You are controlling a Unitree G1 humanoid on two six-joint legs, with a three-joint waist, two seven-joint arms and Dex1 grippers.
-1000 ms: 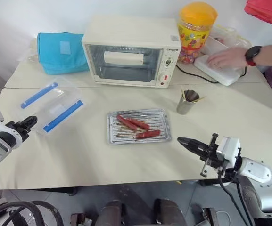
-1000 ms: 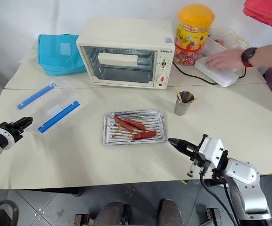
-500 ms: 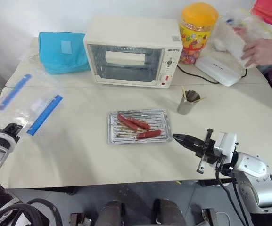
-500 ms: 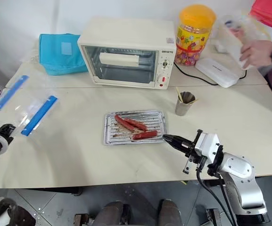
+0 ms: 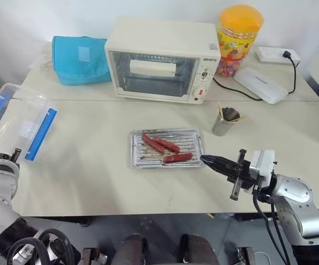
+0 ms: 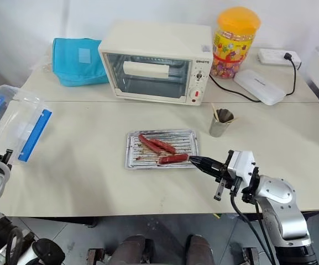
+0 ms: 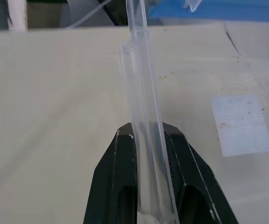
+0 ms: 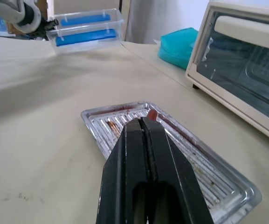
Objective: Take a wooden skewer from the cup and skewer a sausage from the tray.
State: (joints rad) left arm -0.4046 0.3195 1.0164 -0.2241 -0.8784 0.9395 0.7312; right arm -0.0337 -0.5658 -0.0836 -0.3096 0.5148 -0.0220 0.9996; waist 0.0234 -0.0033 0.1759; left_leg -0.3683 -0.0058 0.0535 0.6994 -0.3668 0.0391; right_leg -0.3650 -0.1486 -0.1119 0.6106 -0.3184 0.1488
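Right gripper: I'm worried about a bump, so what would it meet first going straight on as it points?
Likely the tray, then the nearest sausage; its height above the rim is unclear.

free: bare table [image 5: 93, 176] left of tray [image 5: 138, 160] | blocked: toaster oven [image 5: 162, 61] behind tray; cup [image 5: 223, 122] right-rear

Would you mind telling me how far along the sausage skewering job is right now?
Nothing of the skewering looks done: the skewers stand in the cup and three sausages lie unpierced on the tray. In hand: the left gripper pinches the clear plastic box; the right gripper, shut and empty, hovers by the tray. Taking a skewer and piercing a sausage remain.
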